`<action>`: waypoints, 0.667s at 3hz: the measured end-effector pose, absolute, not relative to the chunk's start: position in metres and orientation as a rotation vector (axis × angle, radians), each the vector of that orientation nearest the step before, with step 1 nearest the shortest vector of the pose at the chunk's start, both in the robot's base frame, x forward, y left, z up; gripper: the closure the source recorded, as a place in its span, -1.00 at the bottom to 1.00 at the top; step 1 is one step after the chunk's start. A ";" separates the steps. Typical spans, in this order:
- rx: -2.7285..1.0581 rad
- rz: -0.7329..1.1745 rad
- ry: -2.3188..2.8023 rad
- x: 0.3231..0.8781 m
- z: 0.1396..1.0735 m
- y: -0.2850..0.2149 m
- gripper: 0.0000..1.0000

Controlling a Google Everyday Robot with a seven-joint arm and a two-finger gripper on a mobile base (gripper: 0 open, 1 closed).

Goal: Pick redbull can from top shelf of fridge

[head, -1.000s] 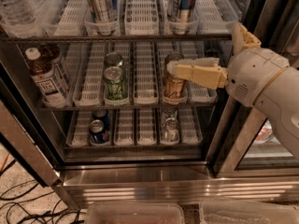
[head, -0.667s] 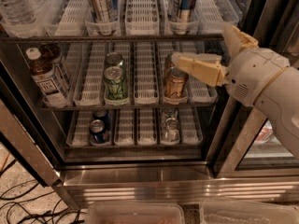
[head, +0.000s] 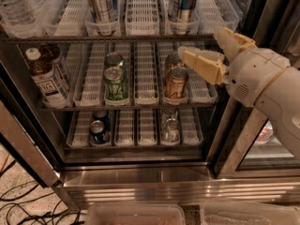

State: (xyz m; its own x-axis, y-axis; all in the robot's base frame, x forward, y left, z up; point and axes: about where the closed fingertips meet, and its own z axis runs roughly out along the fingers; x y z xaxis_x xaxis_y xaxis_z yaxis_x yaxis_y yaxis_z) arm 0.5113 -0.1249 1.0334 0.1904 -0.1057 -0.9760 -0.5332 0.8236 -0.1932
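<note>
The fridge (head: 140,182) stands open in front of me. On its top shelf (head: 140,35) two tall slim cans stand in white slotted lanes. The right one, blue and silver, is the redbull can (head: 183,3); the left tall can (head: 101,3) looks mostly silver. Both have their tops cut off by the picture's edge. My gripper (head: 199,42) is open and empty at the right, just below and right of the redbull can, a little below the top shelf's front edge. One finger (head: 202,62) points left and the other finger (head: 230,37) sits higher.
The middle shelf holds a short green can (head: 115,82), a copper can (head: 176,81) and a dark bottle (head: 47,78). The bottom shelf holds a blue can (head: 97,131) and a silver can (head: 171,128). A water bottle (head: 16,8) stands top left. The dark frame post (head: 262,13) is right behind the gripper.
My gripper has stayed at about the same height, a little below the top shelf's front edge. The cans have not moved.
</note>
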 end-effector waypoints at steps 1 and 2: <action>-0.567 0.327 1.362 0.512 1.035 -0.124 -0.32; -0.572 0.351 1.346 0.521 1.044 -0.123 -0.32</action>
State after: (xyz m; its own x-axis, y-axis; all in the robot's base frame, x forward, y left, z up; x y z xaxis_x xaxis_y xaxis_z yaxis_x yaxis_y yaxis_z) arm 0.5214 -0.1231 1.0442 0.2015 -0.0849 -0.9758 -0.5502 0.8144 -0.1845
